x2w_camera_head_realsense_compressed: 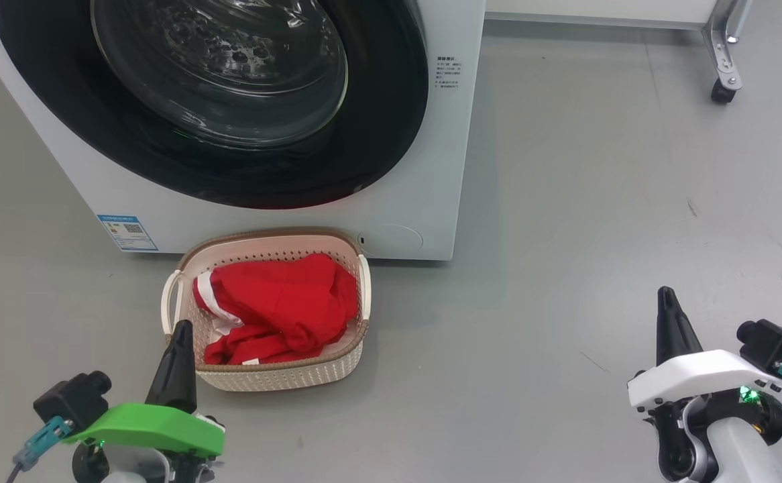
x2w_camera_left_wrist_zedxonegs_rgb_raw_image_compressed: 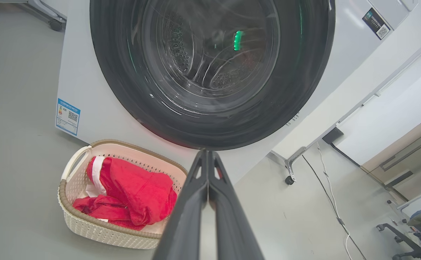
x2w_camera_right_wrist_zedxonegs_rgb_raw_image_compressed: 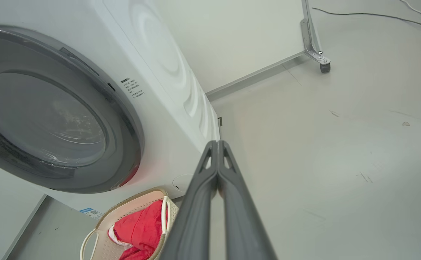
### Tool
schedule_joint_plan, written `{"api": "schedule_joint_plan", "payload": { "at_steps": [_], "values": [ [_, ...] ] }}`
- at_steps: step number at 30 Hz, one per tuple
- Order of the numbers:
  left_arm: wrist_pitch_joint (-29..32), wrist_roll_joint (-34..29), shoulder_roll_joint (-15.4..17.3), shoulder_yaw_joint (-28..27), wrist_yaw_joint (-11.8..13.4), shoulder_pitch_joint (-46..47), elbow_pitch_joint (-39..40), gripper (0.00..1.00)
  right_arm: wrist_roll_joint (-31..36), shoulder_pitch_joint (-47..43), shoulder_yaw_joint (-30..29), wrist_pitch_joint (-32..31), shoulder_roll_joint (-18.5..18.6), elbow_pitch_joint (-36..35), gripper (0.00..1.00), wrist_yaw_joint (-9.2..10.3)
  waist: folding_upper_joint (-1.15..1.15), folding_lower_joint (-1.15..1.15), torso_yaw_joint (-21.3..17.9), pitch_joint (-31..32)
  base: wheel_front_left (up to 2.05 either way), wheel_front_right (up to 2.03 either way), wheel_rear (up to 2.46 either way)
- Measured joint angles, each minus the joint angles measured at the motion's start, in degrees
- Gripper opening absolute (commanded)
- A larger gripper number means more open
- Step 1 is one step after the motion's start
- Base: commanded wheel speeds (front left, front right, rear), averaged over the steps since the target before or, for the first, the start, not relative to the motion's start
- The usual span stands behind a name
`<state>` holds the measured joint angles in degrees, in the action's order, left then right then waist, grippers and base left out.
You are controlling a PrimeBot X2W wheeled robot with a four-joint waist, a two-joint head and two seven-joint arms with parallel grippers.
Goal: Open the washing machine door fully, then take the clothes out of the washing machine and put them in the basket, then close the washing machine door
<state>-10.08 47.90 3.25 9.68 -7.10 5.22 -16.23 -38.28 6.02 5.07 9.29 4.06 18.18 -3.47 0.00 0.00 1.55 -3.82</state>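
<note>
The white washing machine [x2w_camera_head_realsense_compressed: 424,174] stands ahead with its black-rimmed round door [x2w_camera_head_realsense_compressed: 230,100] shut against the front. Red clothes [x2w_camera_head_realsense_compressed: 277,305] with white trim lie in the cream basket [x2w_camera_head_realsense_compressed: 277,376] on the floor just below the door. My left gripper [x2w_camera_head_realsense_compressed: 180,335] is shut and empty at the lower left, its tip near the basket's front left corner. My right gripper [x2w_camera_head_realsense_compressed: 664,302] is shut and empty at the lower right, well away from the basket. The left wrist view shows door [x2w_camera_left_wrist_zedxonegs_rgb_raw_image_compressed: 210,65], basket [x2w_camera_left_wrist_zedxonegs_rgb_raw_image_compressed: 87,227], clothes [x2w_camera_left_wrist_zedxonegs_rgb_raw_image_compressed: 131,195] and joined fingertips [x2w_camera_left_wrist_zedxonegs_rgb_raw_image_compressed: 207,155].
Grey floor [x2w_camera_head_realsense_compressed: 565,235] spreads to the right of the machine. A wheeled metal frame leg [x2w_camera_head_realsense_compressed: 723,67] stands at the far right back. In the left wrist view a cable [x2w_camera_left_wrist_zedxonegs_rgb_raw_image_compressed: 333,209] runs along the floor and a chair base [x2w_camera_left_wrist_zedxonegs_rgb_raw_image_compressed: 409,238] sits at the lower right.
</note>
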Motion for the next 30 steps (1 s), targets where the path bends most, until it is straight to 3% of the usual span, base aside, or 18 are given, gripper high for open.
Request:
{"api": "schedule_joint_plan", "payload": {
  "at_steps": [30],
  "values": [
    [5.5, 17.0, 0.0, -4.3, 0.0, 0.0, 0.1, 0.0, -19.7, 0.0, -5.0, -6.1, -0.5, -0.5, 0.0, -1.3, 0.0, 0.0, -0.6, 1.4, 0.0, 0.0, 0.0]
  ]
}}
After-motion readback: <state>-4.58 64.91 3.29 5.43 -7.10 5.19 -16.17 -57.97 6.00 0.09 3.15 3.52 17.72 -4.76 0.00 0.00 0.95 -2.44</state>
